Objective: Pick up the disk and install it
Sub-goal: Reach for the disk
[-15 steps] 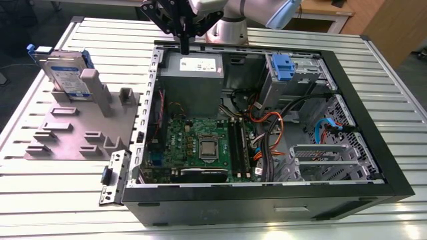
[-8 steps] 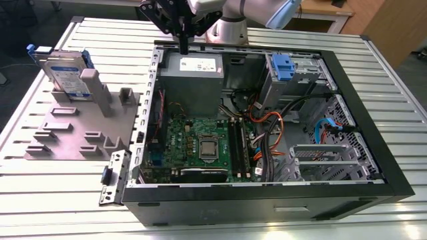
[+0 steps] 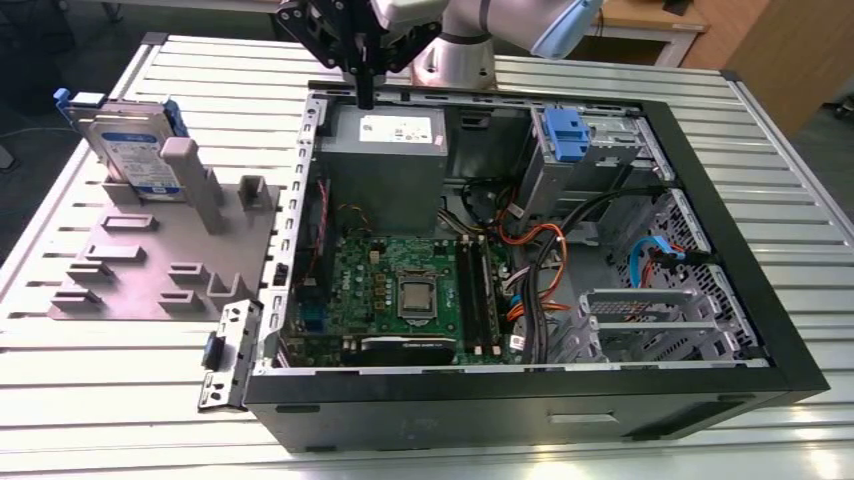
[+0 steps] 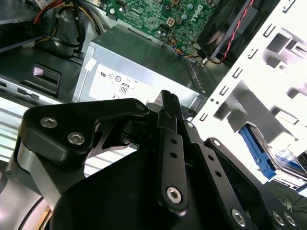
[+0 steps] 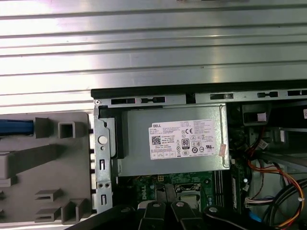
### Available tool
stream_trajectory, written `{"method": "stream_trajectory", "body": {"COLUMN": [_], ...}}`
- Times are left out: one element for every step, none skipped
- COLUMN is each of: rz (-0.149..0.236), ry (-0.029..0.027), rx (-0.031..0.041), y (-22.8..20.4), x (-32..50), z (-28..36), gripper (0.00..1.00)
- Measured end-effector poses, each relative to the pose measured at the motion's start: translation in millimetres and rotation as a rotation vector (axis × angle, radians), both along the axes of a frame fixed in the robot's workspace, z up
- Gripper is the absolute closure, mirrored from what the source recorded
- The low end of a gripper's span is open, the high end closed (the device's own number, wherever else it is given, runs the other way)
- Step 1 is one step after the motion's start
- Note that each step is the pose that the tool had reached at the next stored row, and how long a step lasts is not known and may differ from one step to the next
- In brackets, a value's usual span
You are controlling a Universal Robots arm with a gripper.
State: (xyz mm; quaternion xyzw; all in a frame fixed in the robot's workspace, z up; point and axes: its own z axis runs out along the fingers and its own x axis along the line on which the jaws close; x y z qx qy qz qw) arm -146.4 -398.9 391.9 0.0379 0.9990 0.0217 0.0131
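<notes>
1. My fingers [image 3: 363,95] hang pressed together and hold nothing. They are above the rear rim of the computer case [image 3: 534,395], just over the power-supply box [image 3: 387,130].
2. The disk [image 3: 131,150] stands on edge in the grey fixture [image 3: 134,250] on the tabletop [image 3: 107,400], at the exterior view's left, well apart from me.
3. Judgement: the pick-up is not yet begun. A sound grasp needs wide fingers, square over the disk's top edge and clear of the fixture's posts.
4. The case holds the motherboard [image 3: 400,280], cables [image 3: 534,250] and drive cage [image 3: 601,140]. I cannot tell whether its bay is free.
</notes>
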Motion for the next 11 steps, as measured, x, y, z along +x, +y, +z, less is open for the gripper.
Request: {"method": "stream_trajectory", "body": {"rz": [0.0, 0.0, 0.0, 0.0, 0.0, 0.0, 0.0, 0.0, 0.0, 0.0, 0.0], "ry": [0.0, 0.0001, 0.0, 0.0, 0.0001, 0.0001, 0.0, 0.0001, 0.0, 0.0001, 0.0001], "rx": [0.0, 0.0, 0.0, 0.0, -0.0001, 0.0, 0.0, -0.0001, 0.0, -0.0001, 0.0], "y": [0.0, 0.0, 0.0, 0.0, 0.0, 0.0, 0.0, 0.0, 0.0, 0.0, 0.0], "x": [-0.2, -0.4, -0.6, -0.8, -0.9, -1.1, -1.4, -1.6, -1.9, -2.1, -2.3], "z": [0.0, 0.0, -0.1, -0.1, -0.1, -0.2, -0.2, -0.2, -0.2, -0.2, -0.2], "gripper": [0.89, 0.89, 0.89, 0.89, 0.89, 0.89, 0.89, 0.89, 0.89, 0.89, 0.89]}}
